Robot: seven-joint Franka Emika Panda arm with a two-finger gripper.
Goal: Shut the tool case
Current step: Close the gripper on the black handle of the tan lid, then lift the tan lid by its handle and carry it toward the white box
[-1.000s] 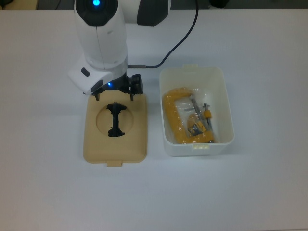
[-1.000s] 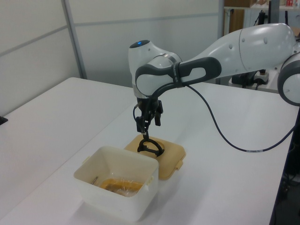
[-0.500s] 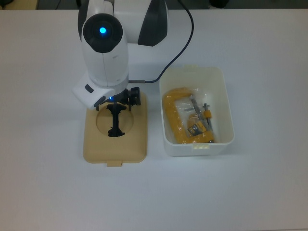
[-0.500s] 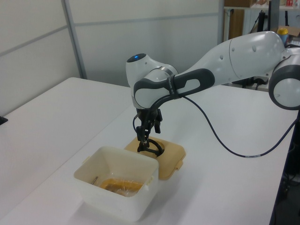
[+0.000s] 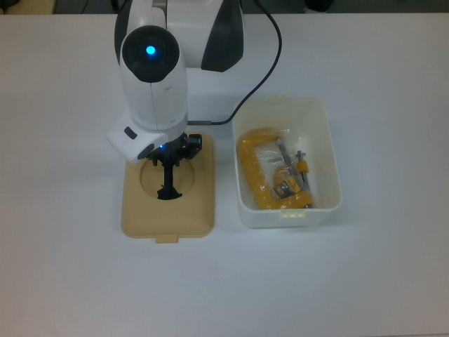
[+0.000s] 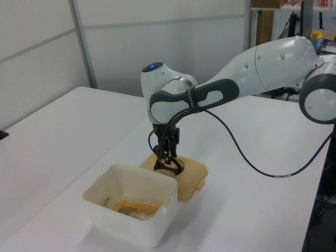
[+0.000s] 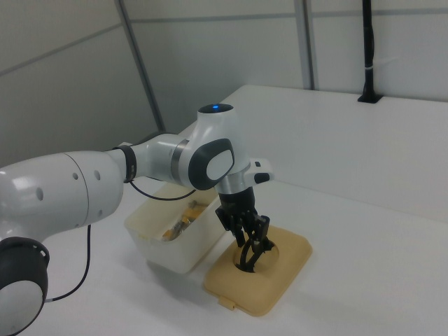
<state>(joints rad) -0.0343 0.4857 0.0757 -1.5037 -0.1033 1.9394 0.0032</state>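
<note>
The tool case's white tub (image 5: 331, 151) sits open on the top view's right, with a yellow clamp (image 5: 254, 175) and small parts inside. Its beige lid (image 5: 198, 205) lies flat beside it on the top view's left, and a black handle (image 5: 168, 184) stands up from the lid's round recess. My gripper (image 5: 167, 156) is low over the recess, open, with a finger on either side of the handle's upper end. In the left view the gripper (image 6: 167, 156) hangs just behind the tub (image 6: 131, 210). In the right view the gripper (image 7: 252, 245) reaches into the lid (image 7: 287, 262).
Tub and lid rest on a white table (image 5: 84, 281), roughly two fingers' width apart. A black cable (image 5: 270, 49) runs from the arm across the table behind the tub. Grey wall panels stand beyond the table in the side views.
The gripper has come down onto the handle in the recess, and the fingers now stand closer together. Lid and tub have not moved.
</note>
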